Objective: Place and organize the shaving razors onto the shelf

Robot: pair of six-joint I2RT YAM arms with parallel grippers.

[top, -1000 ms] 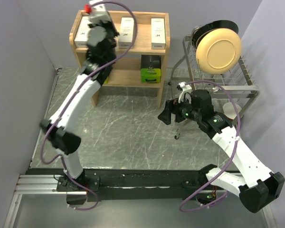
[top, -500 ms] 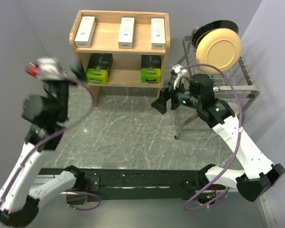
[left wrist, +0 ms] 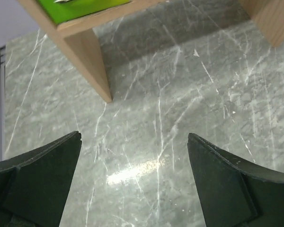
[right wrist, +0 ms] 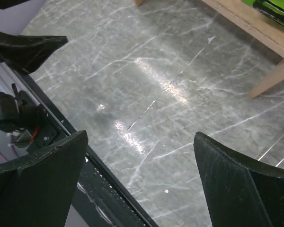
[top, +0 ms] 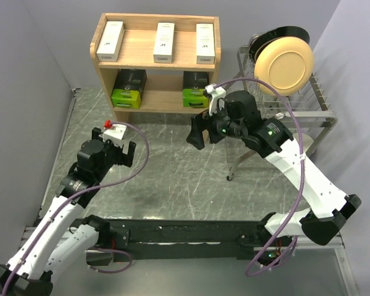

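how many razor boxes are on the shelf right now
5. On the shelf's top tier: left white box, middle white box, right white box. On the lower tier: left green pack, right green pack. None looks hidden.

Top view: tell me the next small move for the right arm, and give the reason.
Probably draw the right gripper back toward its base. Three white boxes sit on the top tier of the shelf, two green-black packs sit on the lower tier, and both it and the left gripper are open, holding nothing.
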